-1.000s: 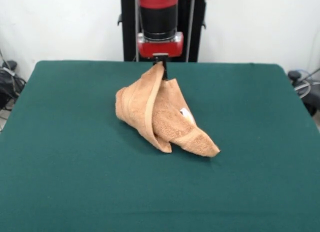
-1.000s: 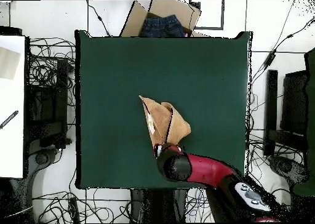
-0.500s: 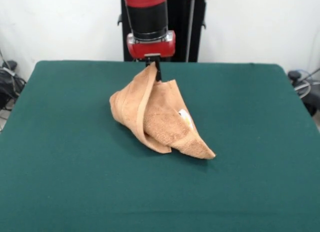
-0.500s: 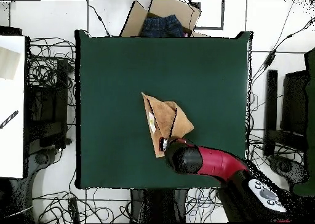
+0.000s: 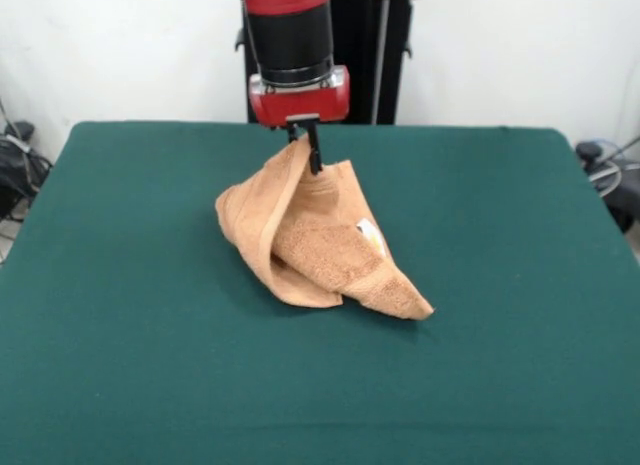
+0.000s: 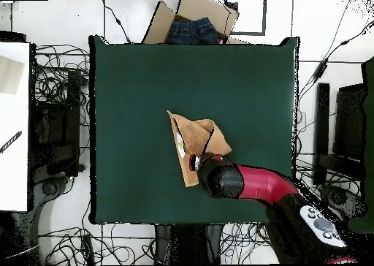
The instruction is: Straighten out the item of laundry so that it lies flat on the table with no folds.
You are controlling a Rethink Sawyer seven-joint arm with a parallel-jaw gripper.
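The light orange-tan towel (image 5: 320, 240) is bunched and folded near the middle of the dark green table (image 5: 120, 285). One part is pulled up into a peak under my gripper (image 5: 308, 153). The gripper is shut on that raised fold at the towel's far side. A small white tag (image 5: 370, 233) shows on the right slope. The lowest corner rests on the table at the near right (image 5: 415, 305). In the overhead view the towel (image 6: 191, 140) lies just above the red arm (image 6: 256, 186), which hides the gripper.
A cardboard box with dark jeans (image 6: 191, 25) sits past the table's top edge in the overhead view. Cables and equipment surround the table. The robot's black pedestal (image 5: 375, 45) stands behind the far edge.
The gripper has carried the pinched fold slightly left in the front view and a little higher. The towel's body has shifted with it and slumped wider.
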